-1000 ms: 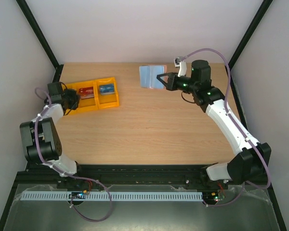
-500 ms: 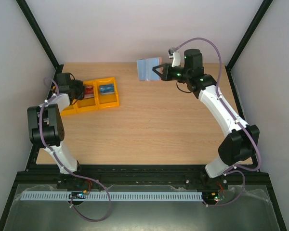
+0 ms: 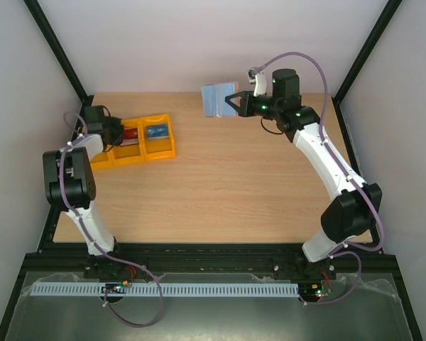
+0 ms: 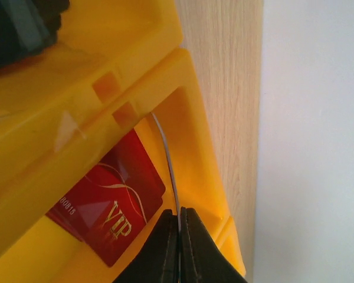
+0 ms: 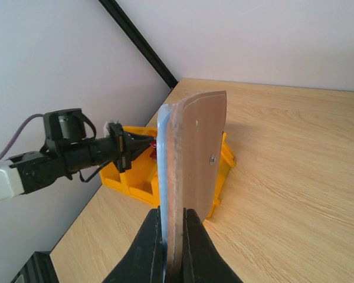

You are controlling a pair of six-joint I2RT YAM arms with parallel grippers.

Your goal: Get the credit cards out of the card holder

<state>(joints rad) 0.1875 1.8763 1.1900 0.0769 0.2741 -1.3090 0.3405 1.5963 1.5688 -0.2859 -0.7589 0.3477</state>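
My right gripper (image 3: 233, 104) is shut on the card holder (image 3: 218, 100) and holds it in the air over the table's far edge. In the right wrist view the card holder (image 5: 194, 159) stands on edge between the jaws of my right gripper (image 5: 174, 211), tan face to the right, pale blue face to the left. My left gripper (image 3: 118, 133) reaches over the yellow tray (image 3: 165, 148). Up close, my left gripper (image 4: 179, 211) is shut on a thin credit card (image 4: 167, 156) seen edge-on. Below it a red VIP card (image 4: 115, 212) lies in the tray's middle compartment. A blue card (image 3: 156, 131) lies in the right compartment.
The yellow tray (image 4: 88, 71) sits at the back left of the wooden table (image 3: 220, 185), close to the left wall. Black frame posts (image 3: 57, 50) run along both side walls. From the right wrist view, the left arm (image 5: 76, 150) shows above the tray (image 5: 133, 177).
My left gripper has moved a little farther over the tray with the card. My right gripper has carried the card holder slightly back and left. The left one is still moving; the right one has held nearly still for the last half second.
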